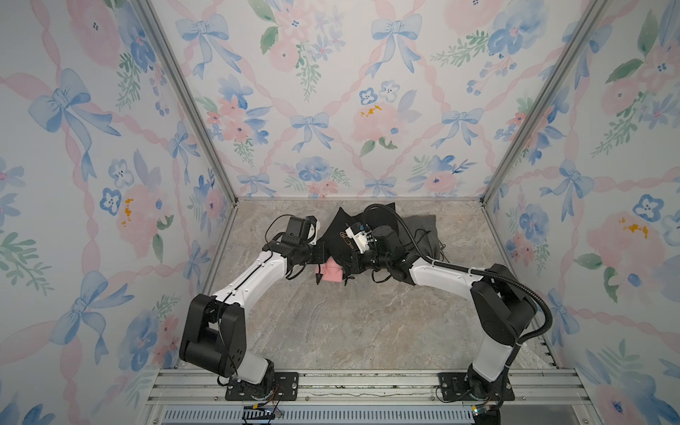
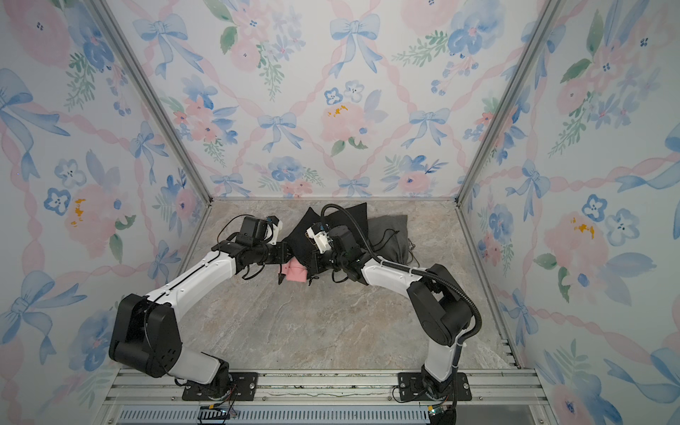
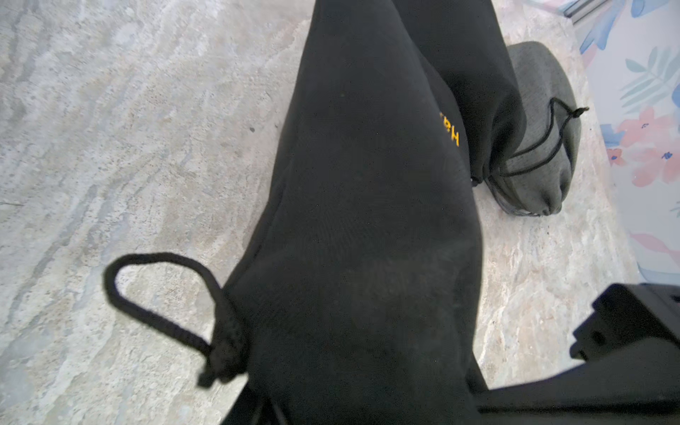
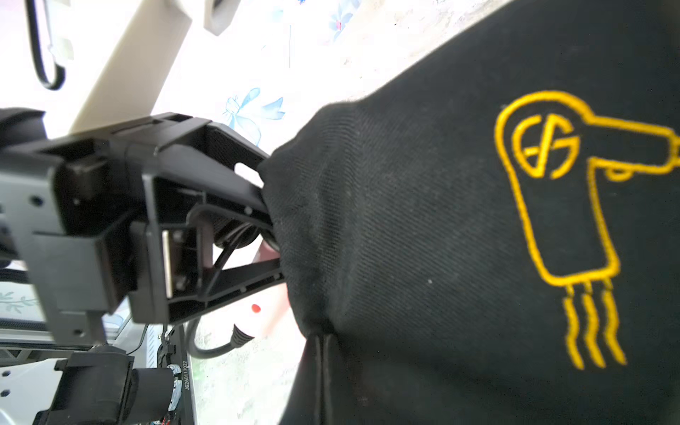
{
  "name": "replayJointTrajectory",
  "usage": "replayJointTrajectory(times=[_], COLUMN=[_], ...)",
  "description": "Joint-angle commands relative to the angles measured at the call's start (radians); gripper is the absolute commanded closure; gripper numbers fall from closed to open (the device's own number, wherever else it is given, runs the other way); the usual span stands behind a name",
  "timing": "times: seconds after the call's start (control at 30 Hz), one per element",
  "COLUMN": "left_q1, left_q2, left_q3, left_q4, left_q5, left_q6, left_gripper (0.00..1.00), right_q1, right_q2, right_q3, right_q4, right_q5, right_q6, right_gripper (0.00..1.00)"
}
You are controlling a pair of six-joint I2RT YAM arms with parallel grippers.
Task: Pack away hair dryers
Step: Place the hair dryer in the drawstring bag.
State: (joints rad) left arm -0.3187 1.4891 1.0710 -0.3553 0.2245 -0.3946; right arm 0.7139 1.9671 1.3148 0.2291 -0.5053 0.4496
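Observation:
A pink hair dryer (image 1: 333, 274) (image 2: 297, 274) lies at the mouth of a black pouch (image 1: 336, 232) (image 4: 441, 239) printed with a yellow dryer logo. My left gripper (image 1: 325, 259) (image 4: 270, 232) is closed around the dryer's dark barrel end. Its fingertips reach into the pouch mouth. In the left wrist view the pouch (image 3: 368, 220) covers the jaws. My right gripper (image 1: 353, 263) (image 4: 320, 386) is shut on the pouch's edge, holding it up. The dryer's black cord (image 4: 220, 346) hangs below.
A grey drawstring pouch (image 1: 419, 230) (image 3: 541, 121), bulging and tied, lies at the back right. Another black pouch (image 1: 379, 211) (image 3: 460, 48) lies behind the held one. A drawstring loop (image 3: 154, 257) trails on the marble tabletop (image 1: 349, 323). Floral walls enclose three sides.

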Motion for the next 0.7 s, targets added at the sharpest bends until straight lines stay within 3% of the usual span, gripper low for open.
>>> replayJointTrajectory(times=[0.0, 0.47, 0.67], left_q1=[0.014, 0.014, -0.014], left_q2=[-0.005, -0.049, -0.022], left_q3=[-0.020, -0.178, -0.208], left_q4=[0.137, 0.323, 0.332], left_q5=[-0.006, -0.035, 0.001], left_q6=[-0.069, -0.234, -0.225], left_gripper=[0.83, 0.82, 0.78], right_q1=[-0.002, 0.002, 0.006], right_q2=[-0.004, 0.009, 0.019], right_q3=[-0.016, -0.024, -0.009], right_q4=[-0.001, -0.020, -0.111], right_q5=[-0.032, -0.047, -0.035], right_q6=[0.021, 0.056, 0.018], right_gripper=[1.00, 1.00, 1.00])
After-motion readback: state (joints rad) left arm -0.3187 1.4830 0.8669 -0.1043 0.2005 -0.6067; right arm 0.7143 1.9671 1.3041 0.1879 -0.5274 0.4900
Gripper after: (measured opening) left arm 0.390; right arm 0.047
